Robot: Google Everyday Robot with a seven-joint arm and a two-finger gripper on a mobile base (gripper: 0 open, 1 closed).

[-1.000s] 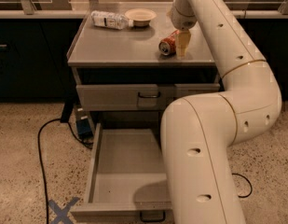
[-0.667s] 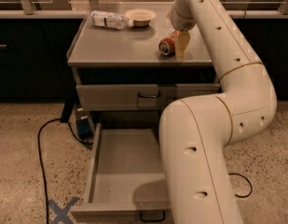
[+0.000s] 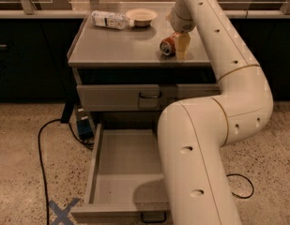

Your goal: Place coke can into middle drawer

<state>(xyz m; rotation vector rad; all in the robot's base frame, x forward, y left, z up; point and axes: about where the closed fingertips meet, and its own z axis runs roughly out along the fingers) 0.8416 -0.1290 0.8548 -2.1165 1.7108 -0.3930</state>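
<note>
The coke can (image 3: 167, 45) lies on its side on the grey cabinet top (image 3: 116, 46), near its right front. My gripper (image 3: 180, 47) reaches down over the can's right side; one pale finger (image 3: 182, 46) stands right next to the can, touching or nearly touching it. The middle drawer (image 3: 125, 172) is pulled out below, its flat grey floor bare, its dark loop handle (image 3: 153, 216) at the front edge. My big white arm covers the drawer's right part.
A plastic bottle (image 3: 109, 19) lies on its side and a white bowl (image 3: 141, 16) stands at the back of the cabinet top. The upper drawer (image 3: 118, 96) is closed. A black cable (image 3: 43, 144) and a blue tape cross (image 3: 61, 212) are on the floor at left.
</note>
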